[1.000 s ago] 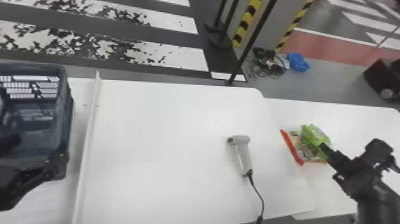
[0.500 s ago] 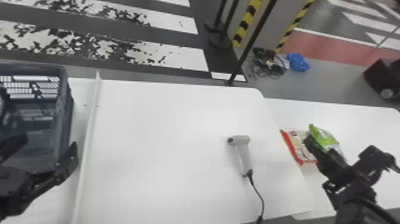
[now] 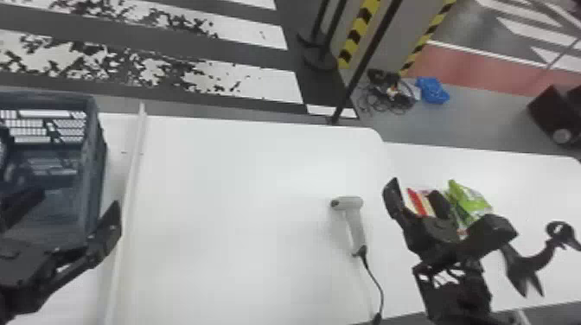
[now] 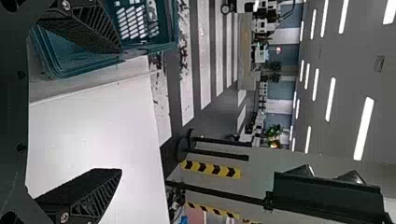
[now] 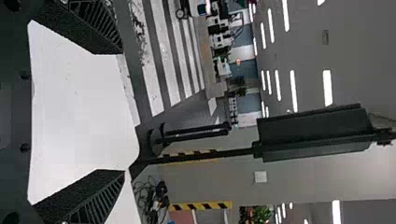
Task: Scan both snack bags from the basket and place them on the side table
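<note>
At left, the latticed, hard plastic basket (image 3: 96, 173) stands beside a straight pale rail (image 3: 130, 186). The left gripper (image 3: 67, 211) shows at its near side, fingers spread wide, nothing between them. A broad smooth white tabletop (image 3: 242, 207) runs from rail to grey scanner (image 3: 355, 227). The right gripper (image 3: 416, 196), also spread wide and empty, is near the crinkled red bag (image 3: 418, 202) and glossy green bag (image 3: 471, 201), both on the side table (image 3: 531, 181).
</note>
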Controlling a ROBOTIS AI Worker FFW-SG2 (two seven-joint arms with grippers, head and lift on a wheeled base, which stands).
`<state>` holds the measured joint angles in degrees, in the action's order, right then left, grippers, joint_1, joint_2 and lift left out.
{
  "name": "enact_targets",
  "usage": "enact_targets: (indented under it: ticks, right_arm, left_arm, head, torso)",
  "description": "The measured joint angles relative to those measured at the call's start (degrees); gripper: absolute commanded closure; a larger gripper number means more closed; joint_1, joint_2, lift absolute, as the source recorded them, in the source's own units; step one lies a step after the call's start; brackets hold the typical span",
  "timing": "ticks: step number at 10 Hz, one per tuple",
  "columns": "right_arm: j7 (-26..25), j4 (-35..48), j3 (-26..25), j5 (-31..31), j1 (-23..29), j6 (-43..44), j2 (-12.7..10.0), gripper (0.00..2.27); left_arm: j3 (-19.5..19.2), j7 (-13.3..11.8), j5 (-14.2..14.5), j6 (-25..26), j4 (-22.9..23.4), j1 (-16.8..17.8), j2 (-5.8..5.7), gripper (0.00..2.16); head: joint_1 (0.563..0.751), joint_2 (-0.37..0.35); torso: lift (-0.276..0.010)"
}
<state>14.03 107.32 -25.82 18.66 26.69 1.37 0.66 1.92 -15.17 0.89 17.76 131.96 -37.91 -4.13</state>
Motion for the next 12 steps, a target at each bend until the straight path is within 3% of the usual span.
enact_targets:
  ticks: [1,4,7,12]
  right_arm:
    - [-1.01,0.29,3.9,-2.46,1.52,4.74,-0.5,0.01]
    - [-2.98,0.66,11.56,-10.84,4.5,11.74,-0.66,0.01]
    - [-3.02,0.23,13.57,-13.39,6.81,11.98,-0.66,0.01]
    - [-3.05,1.53,14.2,-12.64,9.01,12.2,-0.66,0.01]
  left_arm:
    - [-0.29,-0.31,-0.02,-3.01,-0.81,-0.4,-0.11,0.09]
    - [-1.97,-0.36,0.23,-10.26,-4.28,-1.59,-0.27,0.09]
    - [-3.42,-0.55,1.21,-14.86,-6.43,-2.36,-0.24,0.09]
    - [-3.51,-0.39,1.9,-14.86,-7.11,-1.64,-0.05,0.08]
  head:
    - [0.695,-0.35]
    - [0.695,-0.233]
    - [0.695,-0.186]
    - [0.695,-0.177]
  torso:
    - [-0.074]
    - [-0.074]
    - [-0.074]
    - [-0.074]
